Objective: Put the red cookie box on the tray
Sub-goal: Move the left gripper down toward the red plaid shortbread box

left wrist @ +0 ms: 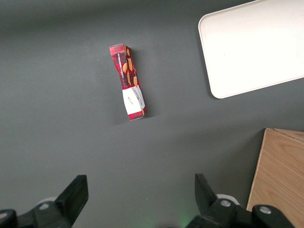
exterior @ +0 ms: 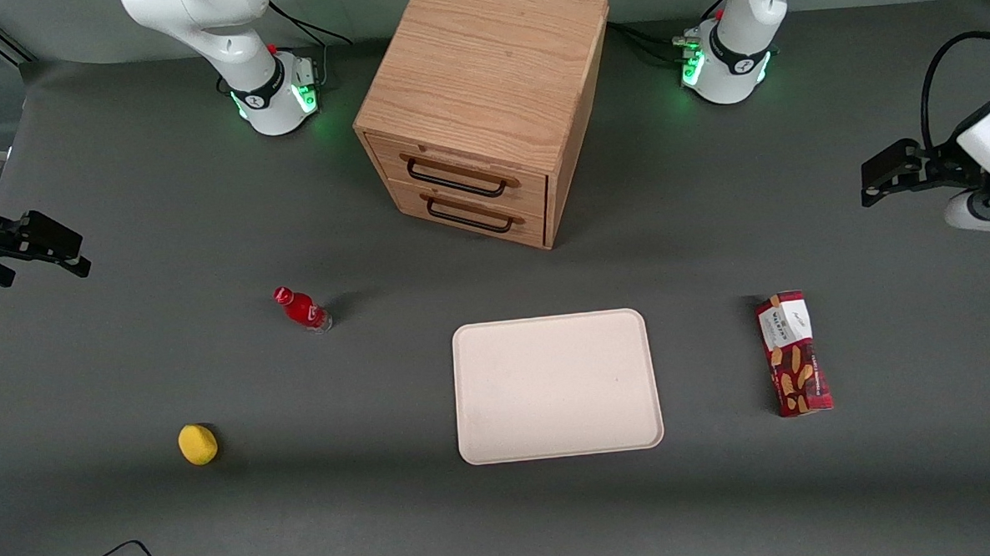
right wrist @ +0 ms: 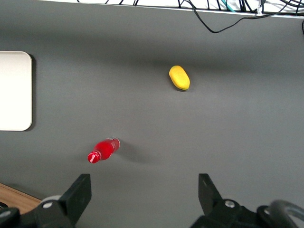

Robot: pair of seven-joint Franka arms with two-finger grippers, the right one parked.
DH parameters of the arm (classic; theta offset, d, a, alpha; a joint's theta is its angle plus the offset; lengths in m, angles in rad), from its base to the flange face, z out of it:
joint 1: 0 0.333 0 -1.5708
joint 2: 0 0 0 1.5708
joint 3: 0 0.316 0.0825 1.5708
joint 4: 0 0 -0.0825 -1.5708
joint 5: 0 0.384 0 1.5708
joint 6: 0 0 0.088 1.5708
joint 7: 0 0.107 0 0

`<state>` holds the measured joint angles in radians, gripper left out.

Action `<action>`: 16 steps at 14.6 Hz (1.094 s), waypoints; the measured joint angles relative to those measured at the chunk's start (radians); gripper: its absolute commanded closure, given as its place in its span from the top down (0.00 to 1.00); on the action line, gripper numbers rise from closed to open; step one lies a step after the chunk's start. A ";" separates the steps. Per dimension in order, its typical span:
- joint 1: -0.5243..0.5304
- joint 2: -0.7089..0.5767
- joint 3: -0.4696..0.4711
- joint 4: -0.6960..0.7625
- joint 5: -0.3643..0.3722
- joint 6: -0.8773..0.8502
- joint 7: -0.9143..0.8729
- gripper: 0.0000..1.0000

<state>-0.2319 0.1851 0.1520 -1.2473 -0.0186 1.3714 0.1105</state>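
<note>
The red cookie box [exterior: 793,353] lies flat on the grey table, toward the working arm's end, its white-label end pointing away from the front camera. The cream tray [exterior: 556,384] lies beside it with nothing on it, a gap of bare table between them. My gripper [exterior: 879,179] hangs well above the table, farther from the front camera than the box and not over it. In the left wrist view the gripper [left wrist: 140,190] is open with nothing between its fingers [left wrist: 76,192], and the box [left wrist: 128,80] and a corner of the tray [left wrist: 256,47] show below it.
A wooden two-drawer cabinet [exterior: 487,103] stands farther from the front camera than the tray, drawers shut. A small red bottle [exterior: 302,308] and a yellow lemon-like object [exterior: 197,444] lie toward the parked arm's end. A black cable [exterior: 131,553] runs along the near table edge.
</note>
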 measured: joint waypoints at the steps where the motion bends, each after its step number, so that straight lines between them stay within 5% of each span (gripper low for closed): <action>1: 0.000 0.005 0.000 0.000 0.002 0.000 0.000 1.00; 16: 0.009 0.032 0.052 -0.010 0.013 0.044 0.030 1.00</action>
<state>-0.2225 0.2170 0.2041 -1.2578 -0.0052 1.4151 0.1409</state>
